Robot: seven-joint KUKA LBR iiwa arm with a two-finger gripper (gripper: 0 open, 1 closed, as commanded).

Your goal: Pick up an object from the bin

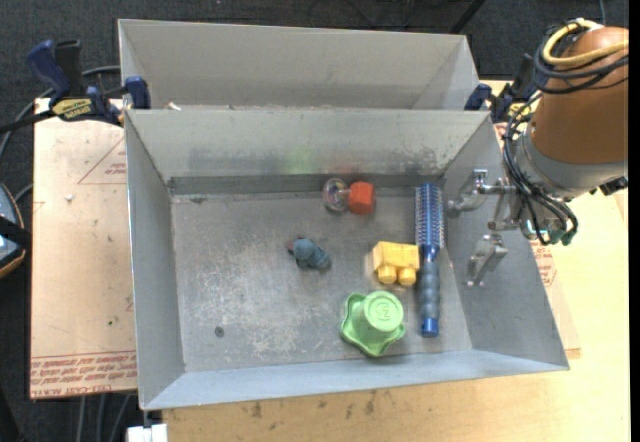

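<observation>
My gripper [476,230] hangs over the bin's right sloping wall, open, with nothing between its fingers [484,260]. Just to its left a long blue brush [428,260] lies lengthwise on the floor, apart from the fingers. A yellow block [394,263] rests against the brush's left side. A green ribbed cup [374,322] lies below the block, near the front wall.
An orange cube [361,196] and a clear round piece [335,194] lie by the back wall. A small blue-grey thing [310,254] sits mid-floor. The arm with its orange cover and cables stands over the right rim.
</observation>
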